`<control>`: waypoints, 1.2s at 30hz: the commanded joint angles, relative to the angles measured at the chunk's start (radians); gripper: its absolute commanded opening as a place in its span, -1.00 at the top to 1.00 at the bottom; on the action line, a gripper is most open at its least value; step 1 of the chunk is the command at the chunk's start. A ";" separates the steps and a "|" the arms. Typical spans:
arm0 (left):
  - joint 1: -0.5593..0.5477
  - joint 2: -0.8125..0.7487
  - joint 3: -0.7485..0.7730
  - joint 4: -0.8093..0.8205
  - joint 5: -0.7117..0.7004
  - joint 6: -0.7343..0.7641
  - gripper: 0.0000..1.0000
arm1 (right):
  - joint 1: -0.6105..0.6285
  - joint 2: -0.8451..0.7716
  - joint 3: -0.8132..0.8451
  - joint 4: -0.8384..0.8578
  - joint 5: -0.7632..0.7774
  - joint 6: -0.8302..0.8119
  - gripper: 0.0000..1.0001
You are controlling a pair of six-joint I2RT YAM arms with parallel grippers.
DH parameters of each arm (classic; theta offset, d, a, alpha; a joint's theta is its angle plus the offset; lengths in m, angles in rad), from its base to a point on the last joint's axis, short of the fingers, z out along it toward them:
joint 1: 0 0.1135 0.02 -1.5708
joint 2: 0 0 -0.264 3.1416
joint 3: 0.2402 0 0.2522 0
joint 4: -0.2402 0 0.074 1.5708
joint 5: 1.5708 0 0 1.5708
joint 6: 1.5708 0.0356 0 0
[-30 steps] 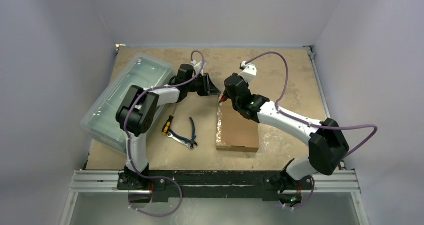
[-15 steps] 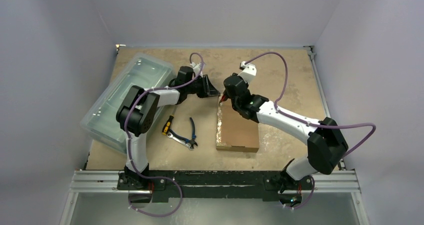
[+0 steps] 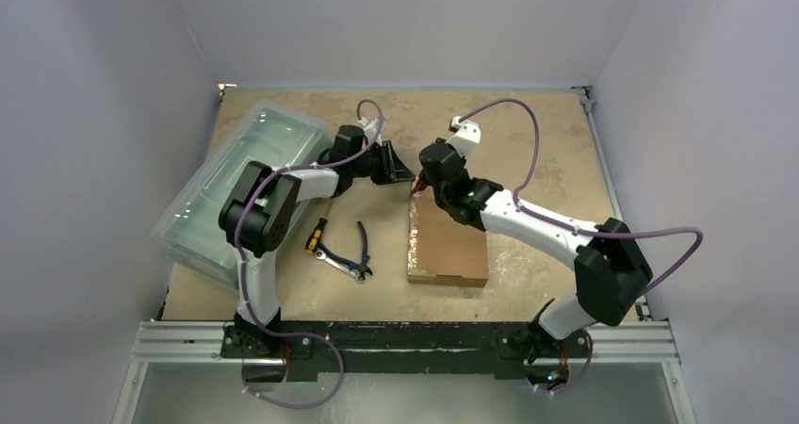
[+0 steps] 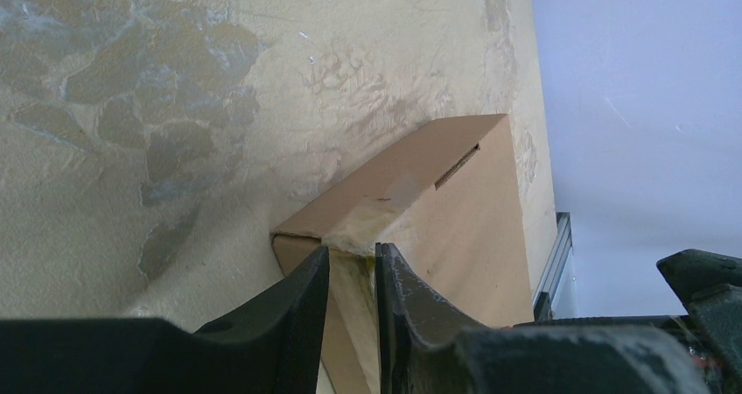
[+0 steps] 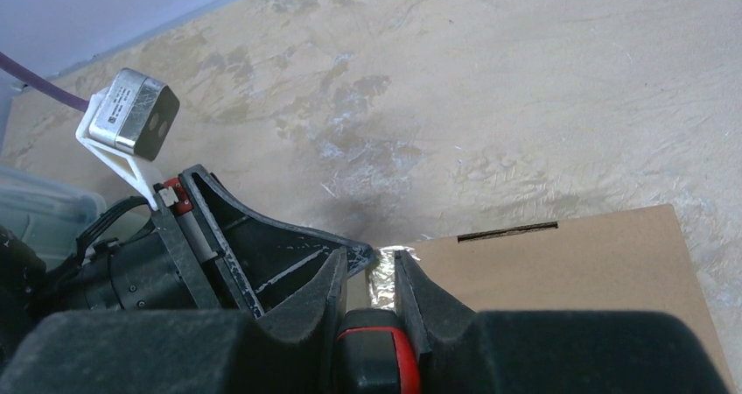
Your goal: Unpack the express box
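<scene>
Left gripper point(image 4: 352, 267), right gripper point(image 5: 366, 267): slit-wide, hold I cannot tell | express box point(image 3: 448, 245) corner at their tips: light stiff card, I judge; I'd pinch its lid edge.

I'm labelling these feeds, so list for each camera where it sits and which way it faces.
Top external: above and behind the arms, looking down on the table; both arms show whole.
Left wrist: on the left arm, facing the express box corner; the left gripper frames it.
Right wrist: on the right arm, facing that corner; the right gripper and the left gripper's body show.
Shared: both wrist views show the taped corner.
</scene>
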 commanded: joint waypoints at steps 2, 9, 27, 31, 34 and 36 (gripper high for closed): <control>0.001 -0.001 -0.009 0.017 -0.011 0.003 0.52 | 0.006 -0.027 0.023 0.022 0.031 -0.003 1.00; 0.001 0.002 -0.007 0.014 -0.012 0.003 0.53 | 0.007 -0.059 0.017 0.020 0.031 -0.006 1.00; 0.001 0.002 -0.006 0.013 -0.007 0.002 0.57 | 0.007 -0.052 0.003 0.018 0.042 -0.007 1.00; 0.001 0.001 -0.005 0.014 -0.007 0.000 0.57 | 0.007 -0.046 0.001 0.017 0.040 -0.009 1.00; 0.001 0.001 -0.006 0.014 -0.007 0.002 0.58 | 0.007 -0.040 0.000 0.012 0.041 -0.007 1.00; 0.001 0.001 -0.006 0.013 -0.005 0.002 0.58 | 0.007 -0.036 0.000 0.012 0.041 -0.006 1.00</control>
